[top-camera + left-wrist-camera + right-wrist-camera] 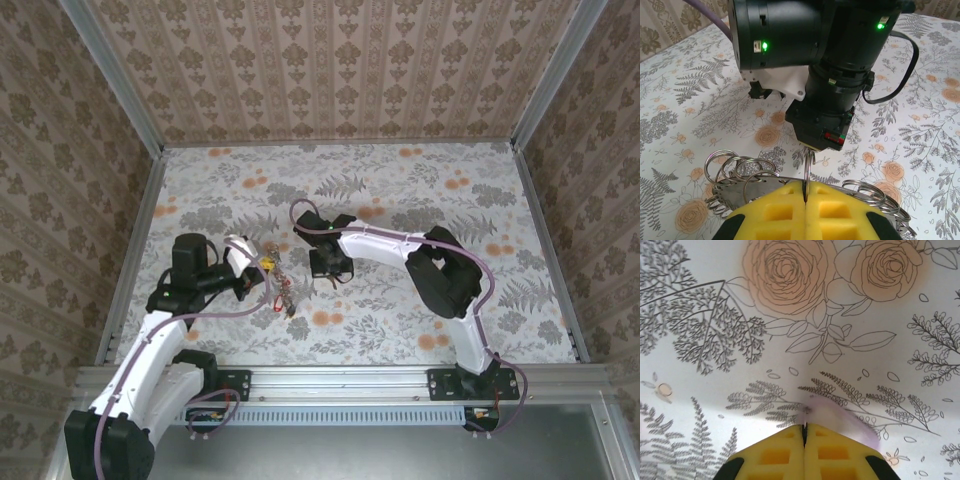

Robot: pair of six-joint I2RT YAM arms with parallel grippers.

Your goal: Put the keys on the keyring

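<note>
My left gripper (265, 266) (805, 192) is shut on the keyring (735, 192), its yellow pads pinching a thin wire loop that stands edge-on between them. Several small wire loops fan out from the ring's flat grey body on both sides. In the top view a cluster of keys (285, 293) with red and dark heads trails from the ring towards the near right. My right gripper (328, 268) (804, 429) is down at the table a little to the right, shut on a thin metal piece with a blurred pink-lilac key (840, 416) at its tips.
The floral tablecloth (420, 200) covers the table. Patterned walls and metal rails enclose the back and both sides. The right arm's black wrist (822, 125) hangs close behind the held ring in the left wrist view.
</note>
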